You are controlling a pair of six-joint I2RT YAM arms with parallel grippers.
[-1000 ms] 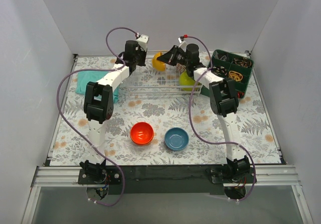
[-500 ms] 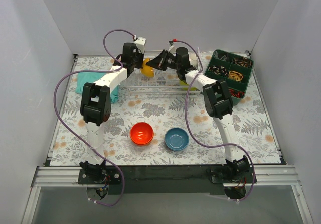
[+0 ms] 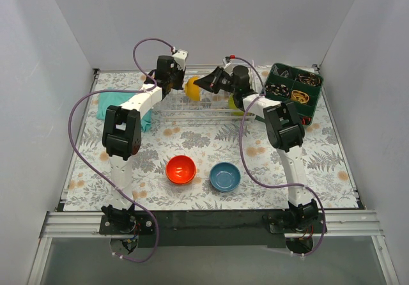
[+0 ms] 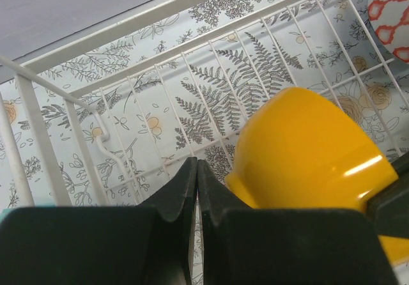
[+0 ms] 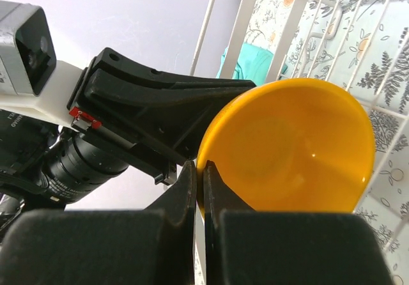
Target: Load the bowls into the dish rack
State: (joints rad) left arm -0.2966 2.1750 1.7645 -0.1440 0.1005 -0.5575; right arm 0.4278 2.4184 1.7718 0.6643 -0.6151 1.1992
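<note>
Right end effector (image 5: 199,167) on bowl (image 5: 287,144) (above rack (image 5: 241,29))

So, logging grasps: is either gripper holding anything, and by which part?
The right gripper pinches the yellow bowl by its rim; the left gripper is shut on nothing.

1. The dish rack (image 3: 192,111) lies near the far edge of the table (image 3: 332,163), about midway between its left and right edges.
2. The orange-yellow bowl (image 3: 191,89) is above the rack's far side, tilted on edge.
3. The right gripper (image 3: 200,84) meets this bowl from the right; the left gripper (image 3: 177,83) is just beside it on the left.
4. A lime-green bowl (image 3: 234,103) sits at the rack's right end, partly hidden by the right arm.
5. The red-orange bowl (image 3: 181,169) and the blue bowl (image 3: 225,176) rest upright near the near edge, side by side, apart.
6. A teal cloth (image 3: 105,104) lies by the left edge.
7. A dark green compartment tray (image 3: 293,91) occupies the far right corner.
</note>
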